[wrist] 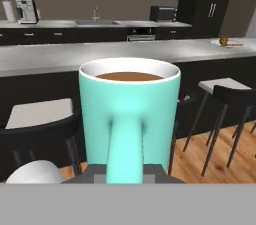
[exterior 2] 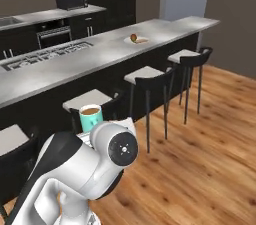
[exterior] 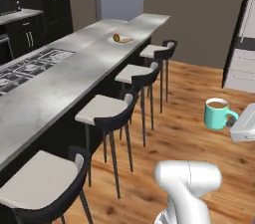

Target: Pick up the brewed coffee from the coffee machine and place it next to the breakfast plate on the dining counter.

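Gripper (exterior: 233, 122) clamped on handle of brewed coffee (exterior: 216, 113); mug upright, held in air over wood floor (exterior: 199, 118) on stool side of dining counter (exterior: 64, 78). Brown liquid level a little below rim in hand view (wrist: 129, 76), no tilt. Also seen in right base view as teal mug (exterior 2: 91, 117) just behind white arm (exterior 2: 95, 164).

Key relation: breakfast plate (exterior: 121, 40) far ahead and to left of mug in left base view, near far end of dining counter; well apart from mug. In hand view breakfast plate (wrist: 227, 43) at far right on countertop, so target off to that side of gripper axis, not straight ahead. Row of bar stools (exterior: 107, 113) between mug and counter edge; likely need to stay above stool backs and countertop while carrying across. Handle toward gripper, mug body toward counter.

Coffee machine (wrist: 26, 10) small at back left on far counter, beside paper-towel roll (wrist: 8, 11); mug already off it. Pick apparently done, transport under way, placing not yet done.

Hard to make out: finger tips masked by handle in hand view; contact point in left base view cut by frame edge. Plate contents tiny, just a reddish blob and tan bit. Free space beside plate not judgeable at this range.
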### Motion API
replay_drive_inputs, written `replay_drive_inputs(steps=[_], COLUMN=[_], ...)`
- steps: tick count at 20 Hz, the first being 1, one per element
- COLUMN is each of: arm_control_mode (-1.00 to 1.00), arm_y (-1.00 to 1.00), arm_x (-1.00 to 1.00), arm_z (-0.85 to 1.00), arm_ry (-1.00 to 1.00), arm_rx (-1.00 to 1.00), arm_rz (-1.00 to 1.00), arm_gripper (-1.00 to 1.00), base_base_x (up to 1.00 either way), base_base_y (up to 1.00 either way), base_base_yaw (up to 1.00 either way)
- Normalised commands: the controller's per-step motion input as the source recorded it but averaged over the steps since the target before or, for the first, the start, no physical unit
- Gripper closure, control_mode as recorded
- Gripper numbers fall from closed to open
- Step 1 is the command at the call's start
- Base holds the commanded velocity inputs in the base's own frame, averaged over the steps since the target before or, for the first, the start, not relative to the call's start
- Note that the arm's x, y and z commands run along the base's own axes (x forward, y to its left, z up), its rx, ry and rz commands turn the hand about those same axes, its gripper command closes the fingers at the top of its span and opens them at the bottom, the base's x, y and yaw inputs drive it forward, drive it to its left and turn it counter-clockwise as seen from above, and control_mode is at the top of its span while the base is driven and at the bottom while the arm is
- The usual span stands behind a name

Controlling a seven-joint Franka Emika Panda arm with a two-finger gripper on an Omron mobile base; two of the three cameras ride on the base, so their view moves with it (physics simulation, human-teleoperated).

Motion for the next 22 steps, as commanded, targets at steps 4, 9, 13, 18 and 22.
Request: replay_drive_inputs(steps=[4, 9, 13, 18, 22], arm_control_mode=[1.00, 1.00, 1.00, 1.00, 1.00], arm_y=[0.00, 0.00, 0.00, 0.00, 0.00], arm_x=[0.00, 0.00, 0.00, 0.00, 0.00], arm_z=[0.00, 0.00, 0.00, 0.00, 0.00], arm_ry=[0.00, 0.00, 0.00, 0.00, 0.00], arm_rx=[0.00, 0.00, 0.00, 0.00, 0.00], arm_rz=[0.00, 0.00, 0.00, 0.00, 0.00], arm_gripper=[1.00, 1.00, 1.00, 1.00, 1.00], base_base_x=[0.76, 0.69, 0.68, 0.63, 0.56], base_base_y=[-0.89, -0.91, -0.91, -0.95, -0.97], base_base_yaw=[0.39, 0.39, 0.39, 0.38, 0.38])
